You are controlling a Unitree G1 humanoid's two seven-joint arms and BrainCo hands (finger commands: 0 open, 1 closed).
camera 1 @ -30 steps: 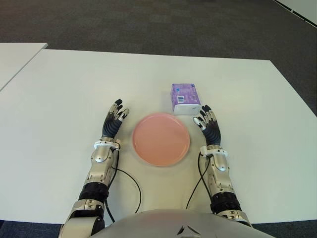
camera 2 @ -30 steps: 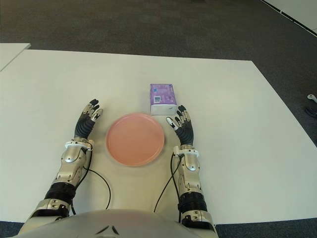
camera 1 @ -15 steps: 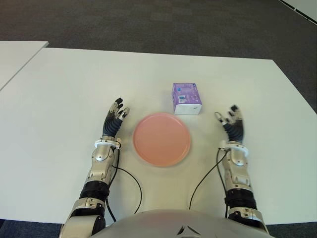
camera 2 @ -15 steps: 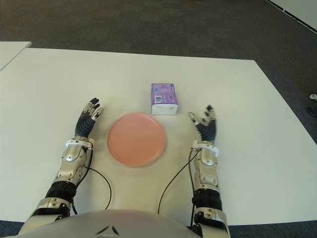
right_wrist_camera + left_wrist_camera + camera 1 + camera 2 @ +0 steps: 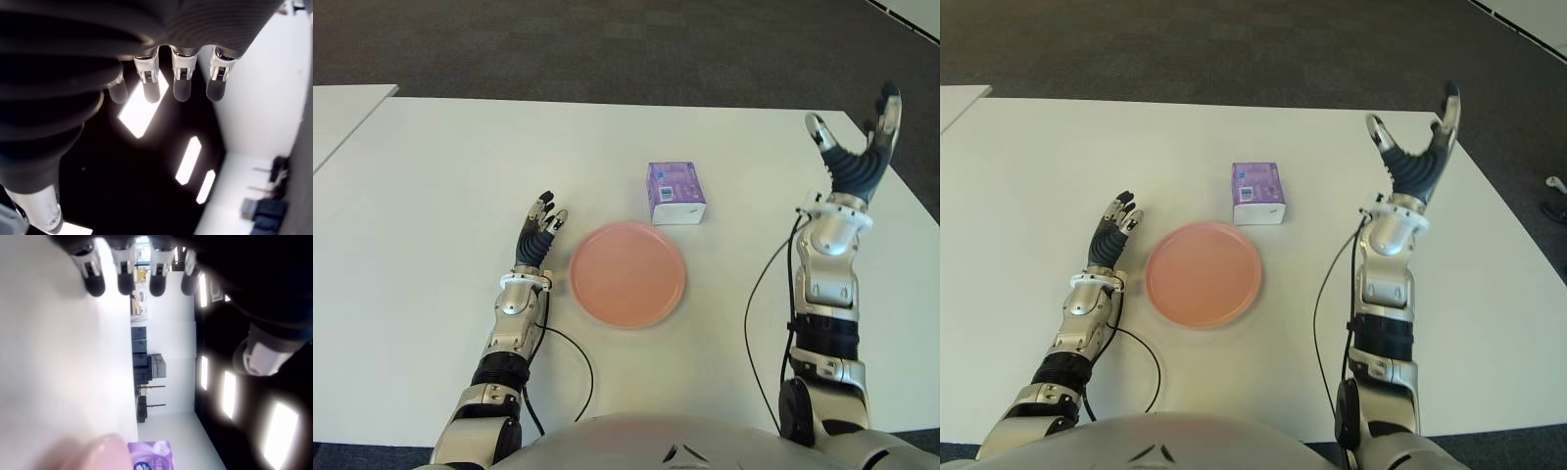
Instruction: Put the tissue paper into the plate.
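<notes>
1. The left robot hand (image 5: pixel 537 238) is showing just left of the pink plate (image 5: pixel 627 273), fingers relaxed and holding nothing.
2. The plate is sitting on the white tabletop (image 5: pixel 440 176).
3. The purple tissue pack (image 5: pixel 674 193) is lying on the tabletop just beyond the plate.
4. The right robot hand (image 5: pixel 860 154) is hovering high at the far right, fingers spread wide, holding nothing.

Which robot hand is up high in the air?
The right hand, raised with open fingers past the table's right side. The left hand is low, left of the pink plate.
</notes>
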